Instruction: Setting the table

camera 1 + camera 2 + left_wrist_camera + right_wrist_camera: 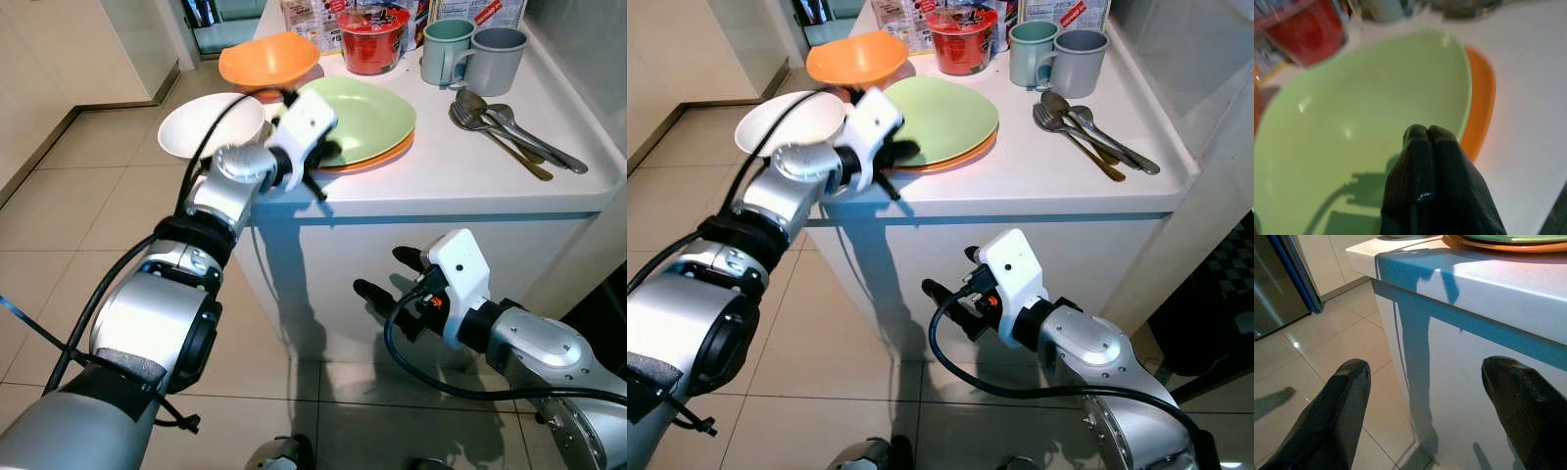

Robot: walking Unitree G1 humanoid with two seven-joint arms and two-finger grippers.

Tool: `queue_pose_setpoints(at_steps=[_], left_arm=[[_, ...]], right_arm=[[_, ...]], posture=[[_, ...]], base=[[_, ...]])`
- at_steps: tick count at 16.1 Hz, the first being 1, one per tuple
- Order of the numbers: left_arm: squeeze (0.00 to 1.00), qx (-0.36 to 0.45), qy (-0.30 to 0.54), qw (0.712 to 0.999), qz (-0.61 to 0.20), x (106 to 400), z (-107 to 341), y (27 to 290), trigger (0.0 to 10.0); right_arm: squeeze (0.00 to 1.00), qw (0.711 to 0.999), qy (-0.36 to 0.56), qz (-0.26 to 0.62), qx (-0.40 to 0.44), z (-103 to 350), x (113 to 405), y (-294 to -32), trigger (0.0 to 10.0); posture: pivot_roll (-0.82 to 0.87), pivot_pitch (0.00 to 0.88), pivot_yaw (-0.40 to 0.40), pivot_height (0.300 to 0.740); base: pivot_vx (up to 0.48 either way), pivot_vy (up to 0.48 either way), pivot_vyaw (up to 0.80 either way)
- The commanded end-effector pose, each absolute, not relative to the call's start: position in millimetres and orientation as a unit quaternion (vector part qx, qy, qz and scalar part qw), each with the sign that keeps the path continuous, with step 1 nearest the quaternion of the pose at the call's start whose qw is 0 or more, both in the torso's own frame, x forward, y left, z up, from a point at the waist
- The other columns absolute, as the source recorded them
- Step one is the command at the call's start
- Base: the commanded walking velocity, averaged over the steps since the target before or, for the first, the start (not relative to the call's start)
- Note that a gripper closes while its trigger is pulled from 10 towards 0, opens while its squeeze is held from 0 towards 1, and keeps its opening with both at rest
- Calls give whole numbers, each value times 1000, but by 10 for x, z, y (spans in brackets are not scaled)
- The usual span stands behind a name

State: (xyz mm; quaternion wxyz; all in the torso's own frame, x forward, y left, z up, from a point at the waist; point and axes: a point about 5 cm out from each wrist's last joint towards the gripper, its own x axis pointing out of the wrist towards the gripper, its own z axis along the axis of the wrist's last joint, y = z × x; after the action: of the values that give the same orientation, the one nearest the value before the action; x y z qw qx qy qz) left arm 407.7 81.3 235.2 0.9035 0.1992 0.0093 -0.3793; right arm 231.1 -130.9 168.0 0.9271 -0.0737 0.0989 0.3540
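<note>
Beige tiled floor, white counter, green plate

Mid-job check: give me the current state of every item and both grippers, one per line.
Left gripper: fingers shut, over the light green plate.
Right gripper: fingers open, below the counter edge.
Light green plate: stacked on the orange plate.
Orange bowl: upright.
White bowl: upright at the counter's edge.
Two grey-green mugs: upright, side by side.
Metal cutlery: lying loose.

Stacked plates left of cutlery.
</note>
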Motion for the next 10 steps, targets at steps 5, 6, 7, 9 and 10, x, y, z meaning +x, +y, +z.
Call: queue_pose_setpoints(at_steps=[5, 6, 7, 9, 10], left_arm=[[1000, 216, 24, 902, -373, 4087, 2373, 861, 10000], [1000, 218, 22, 901, -373, 4087, 2384, 868, 10000], [1000, 219, 22, 901, -374, 4088, 2398, 870, 10000], [1000, 219, 19, 900, -376, 4090, 2443, 868, 10000], [1000, 220, 18, 899, -378, 4088, 2455, 864, 10000]], right_arm=[[0, 923, 96, 366, -70, 1693, 2290, -1262, 10000], [0, 923, 97, 366, -70, 1692, 2289, -1261, 10000], [0, 923, 97, 366, -69, 1693, 2289, -1261, 10000], [0, 923, 97, 366, -70, 1692, 2290, -1260, 10000], [0, 923, 97, 367, -70, 1691, 2293, -1258, 10000]], posture=[[-16, 116, 170, 740], [-17, 117, 171, 740], [-15, 118, 170, 740], [-14, 119, 169, 740], [-11, 119, 168, 740]], base=[[0, 0, 0], [0, 0, 0], [0, 0, 0], [0, 0, 0], [0, 0, 0]])
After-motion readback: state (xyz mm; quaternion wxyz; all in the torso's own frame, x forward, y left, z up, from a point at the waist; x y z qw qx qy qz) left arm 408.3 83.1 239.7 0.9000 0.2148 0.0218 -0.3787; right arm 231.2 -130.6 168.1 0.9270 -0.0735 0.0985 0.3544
